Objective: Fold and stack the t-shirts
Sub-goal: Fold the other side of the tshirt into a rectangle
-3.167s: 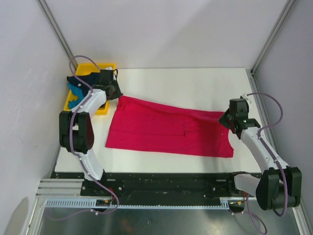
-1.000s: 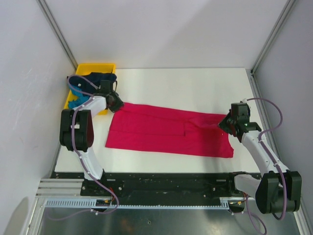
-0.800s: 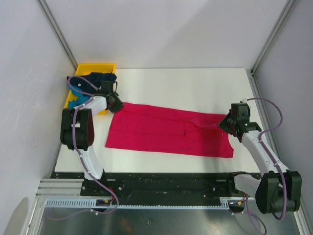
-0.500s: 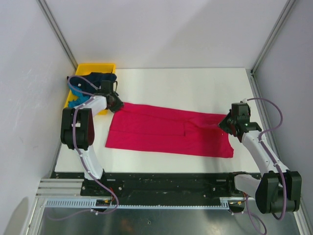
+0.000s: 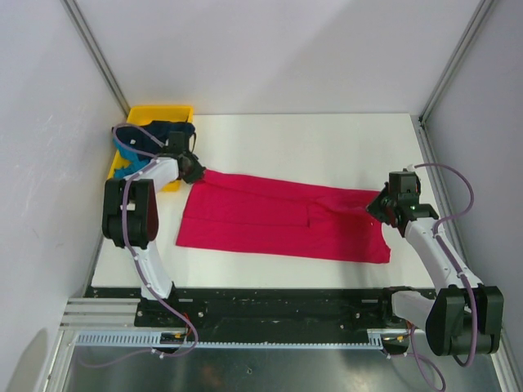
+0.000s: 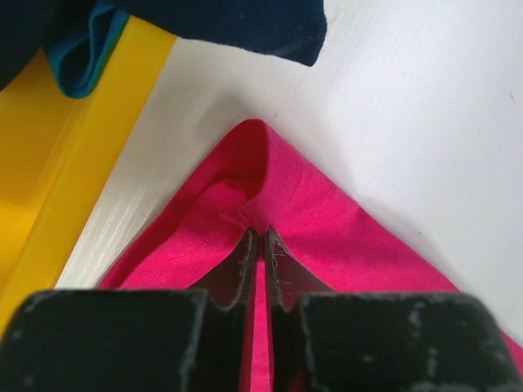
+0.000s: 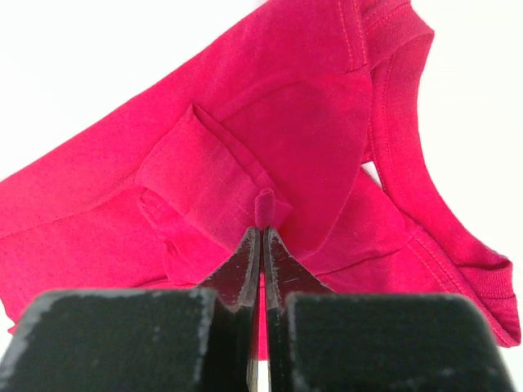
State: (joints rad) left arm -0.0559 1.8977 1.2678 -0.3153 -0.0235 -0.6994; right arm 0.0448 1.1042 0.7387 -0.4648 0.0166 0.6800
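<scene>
The crimson-pink t-shirt [image 5: 278, 216] lies folded lengthwise across the middle of the table. My left gripper [image 5: 196, 171] is shut on its far left corner [image 6: 260, 224], next to the tray. My right gripper [image 5: 384, 204] is shut on a pinch of cloth [image 7: 263, 211] at the shirt's right end, near the collar [image 7: 400, 139]. The dark navy t-shirt [image 5: 167, 131] and the teal-blue t-shirt [image 5: 124, 155] lie in the yellow tray; both also show in the left wrist view, navy [image 6: 237, 24] and teal [image 6: 82, 57].
The yellow plastic tray [image 5: 167, 109] stands at the table's far left corner, its rim [image 6: 90, 155] close beside my left gripper. White table [image 5: 327, 147] stretches behind the shirt. Grey walls and metal posts enclose the sides.
Both grippers stay closed on the shirt's two ends. The left gripper has lowered its corner toward the table; the right has hardly moved.
</scene>
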